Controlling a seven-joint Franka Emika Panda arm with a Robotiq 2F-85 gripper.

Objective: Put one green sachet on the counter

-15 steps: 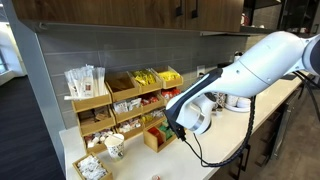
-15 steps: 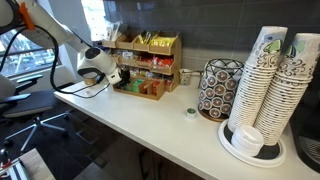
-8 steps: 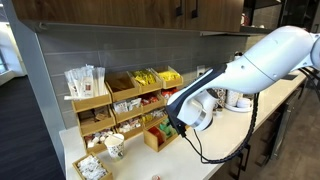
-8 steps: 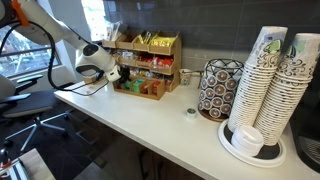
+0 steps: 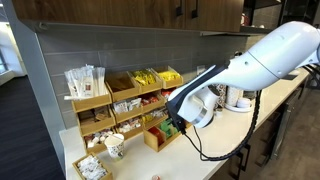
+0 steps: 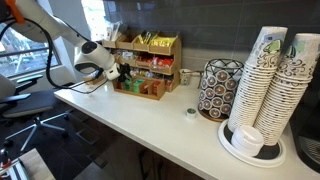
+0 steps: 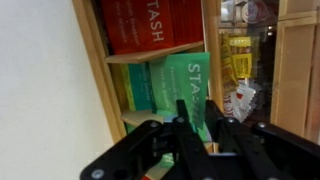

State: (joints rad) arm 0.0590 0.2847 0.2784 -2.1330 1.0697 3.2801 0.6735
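Right now, in the wrist view, your fingers (image 7: 181,128) come in from the bottom edge as two dark prongs with a narrow slot between them. The green sachet (image 7: 192,82) stands straight ahead in a compartment of the wooden organiser (image 7: 92,60), and its lower edge drops into that slot. From this angle you cannot tell whether the fingers press on it or merely flank it. A teal packet (image 7: 148,88) stands just beside the sachet. A red box (image 7: 150,25) marked STASH fills the compartment above. Yellow packets (image 7: 238,55) show past the wooden divider.

In an exterior view, your white arm (image 5: 255,60) sweeps across and its wrist sits at the front of the organiser's lower tiers, low over the counter (image 5: 135,168). Green sachets show beside the fingers here. A paper cup (image 5: 115,147) stands on the counter near the organiser's foot.

In an exterior view, the arm (image 6: 60,40) meets the near end of the organiser (image 6: 150,62). The long white counter (image 6: 150,125) runs on past it. A patterned black holder (image 6: 217,90) and stacked paper cups (image 6: 268,85) stand well apart from your fingers.
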